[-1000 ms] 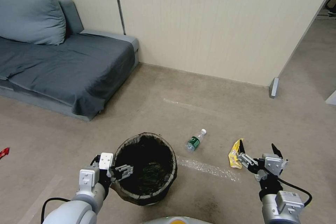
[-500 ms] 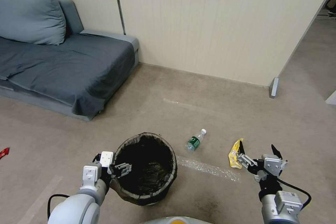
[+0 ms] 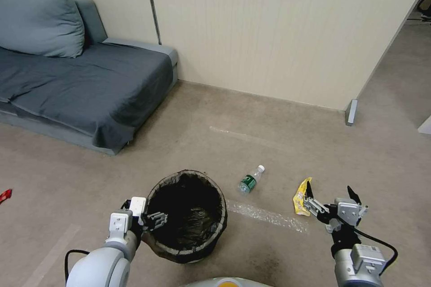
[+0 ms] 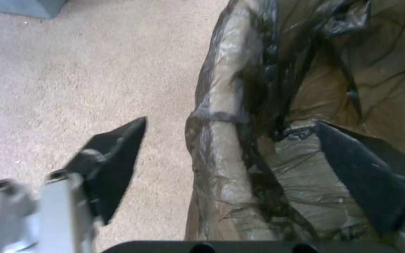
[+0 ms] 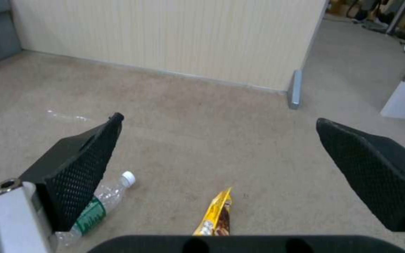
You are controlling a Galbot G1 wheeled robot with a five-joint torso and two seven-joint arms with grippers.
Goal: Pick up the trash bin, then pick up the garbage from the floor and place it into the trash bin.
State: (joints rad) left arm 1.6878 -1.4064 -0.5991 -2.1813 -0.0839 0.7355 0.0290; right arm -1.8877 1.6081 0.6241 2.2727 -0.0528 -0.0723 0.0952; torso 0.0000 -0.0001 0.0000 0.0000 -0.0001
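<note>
Trash bin (image 3: 188, 215), round and lined with a dark bag folded over its rim, stands on the beige floor (image 3: 224, 143) close before the robot in the head view. The left gripper (image 3: 150, 220) is at the bin's left rim, its fingers spread, one reaching over the rim to the inside. To the right of the bin a clear bottle (image 3: 250, 180) with a green label lies on its side, and farther right lies a yellow wrapper (image 3: 300, 197). The right gripper (image 3: 330, 193) hangs just beside the wrapper, on its right, with its fingers wide apart and nothing between them. A small red wrapper (image 3: 4, 195) lies at the far left edge of the floor. A grey sofa (image 3: 81, 85) stands against the wall at the left.

From the left wrist view, the bin's bag-covered rim (image 4: 226, 140) runs between the two dark fingers (image 4: 113, 165): one is outside over the floor, the other inside over the liner. Neither pad presses on the rim.

From the right wrist view, the two black fingers (image 5: 81, 168) stand far apart. The yellow wrapper (image 5: 216, 214) lies on the floor between them, and the bottle (image 5: 100, 203) lies partly behind one finger.
</note>
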